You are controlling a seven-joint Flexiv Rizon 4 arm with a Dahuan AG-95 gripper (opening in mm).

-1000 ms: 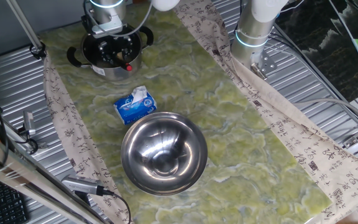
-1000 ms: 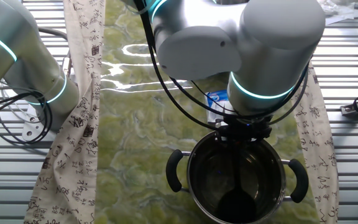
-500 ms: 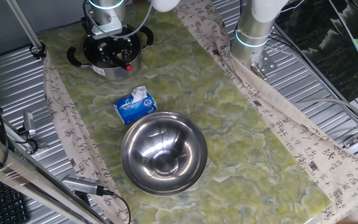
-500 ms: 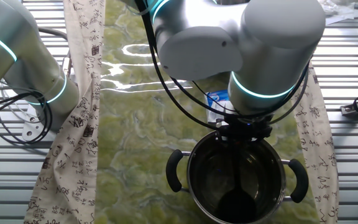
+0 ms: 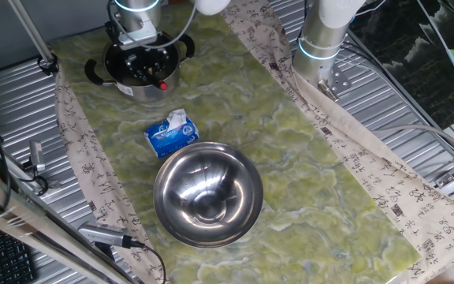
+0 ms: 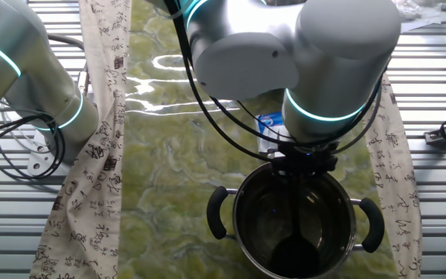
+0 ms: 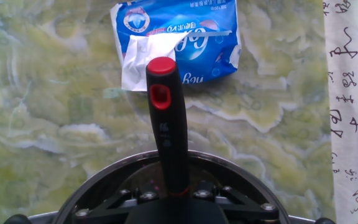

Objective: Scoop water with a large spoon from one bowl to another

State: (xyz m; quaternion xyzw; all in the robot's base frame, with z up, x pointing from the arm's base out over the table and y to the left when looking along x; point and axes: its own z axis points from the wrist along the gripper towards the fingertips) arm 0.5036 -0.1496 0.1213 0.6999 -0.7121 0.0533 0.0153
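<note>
A: How much room is there around the pot (image 5: 140, 69)?

B: It stands near the far end of the green marbled tabletop (image 5: 306, 158), with patterned cloth strips (image 5: 69, 134) along both long sides and ribbed metal beyond them. The blue-and-white tissue pack (image 5: 172, 134) lies between the pot and the steel bowl (image 5: 207, 195), near the pot and up against the bowl's rim. To the right of that line the marbled surface is open up to the cloth.

A: And the large spoon (image 7: 166, 118)?

B: A slim dark handle with a red cap and a red-rimmed hole near its end. In the hand view it rises from the pot's middle, its red end over the tissue pack. In the other fixed view its dark bowl (image 6: 296, 252) sits low inside the pot. I cannot make out any water there.

A: The claw (image 5: 142, 65)?

B: It hangs right over the pot's mouth, seemingly clamped on the handle, though the fingers are hidden, so I cannot tell for certain.

A: Anything different from half a second ago?

B: The arm has shifted very slightly; spoon, pot, pack and bowl lie as before.
</note>
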